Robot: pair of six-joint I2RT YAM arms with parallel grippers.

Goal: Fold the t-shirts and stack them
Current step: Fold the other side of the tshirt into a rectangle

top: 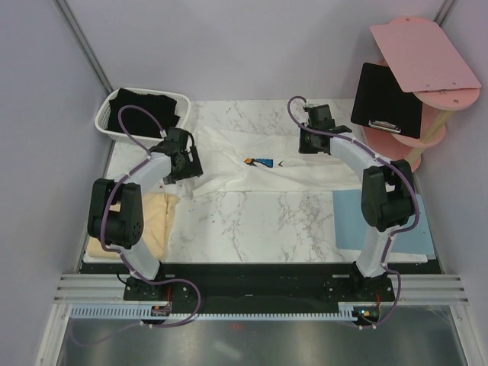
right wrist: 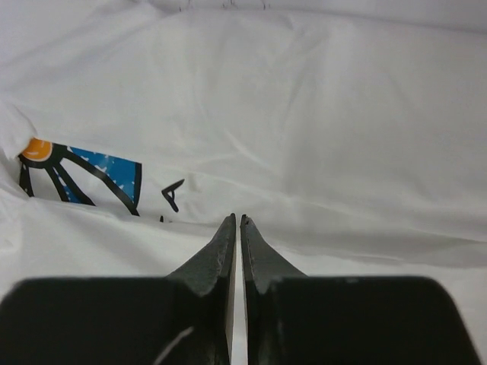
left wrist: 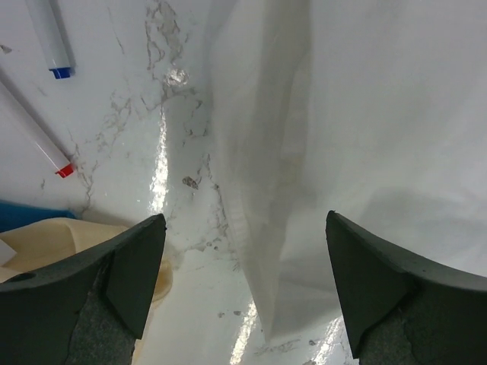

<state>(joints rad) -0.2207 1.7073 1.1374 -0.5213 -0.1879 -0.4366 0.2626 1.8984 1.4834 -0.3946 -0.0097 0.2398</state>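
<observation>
- The white t-shirt (top: 305,171) is seen spread flat across the middle of the marble tabletop (top: 252,229), with its blue print (top: 259,162) partly hidden by a fold
- The left gripper (left wrist: 243,293) is held wide open over the shirt's left edge, one finger above the bare tabletop and the other above the cloth; nothing is gripped
- The right gripper (right wrist: 236,222) is placed low over the right part of the same shirt, its fingers standing almost together with only a thin slit between them; no cloth is seen caught there
- The pale yellow t-shirt (top: 156,217) is found at the near left of the tabletop, partly covered by the left arm
- The black t-shirt (top: 149,110) is bundled in a white basket (top: 101,120) at the far left corner
- A light-blue mat (top: 347,225) is laid at the near right, and a black clipboard (top: 385,99) is propped on a pink stand (top: 427,53) at the far right
- Two white markers (left wrist: 49,38) are seen lying on the tabletop in the left wrist view
</observation>
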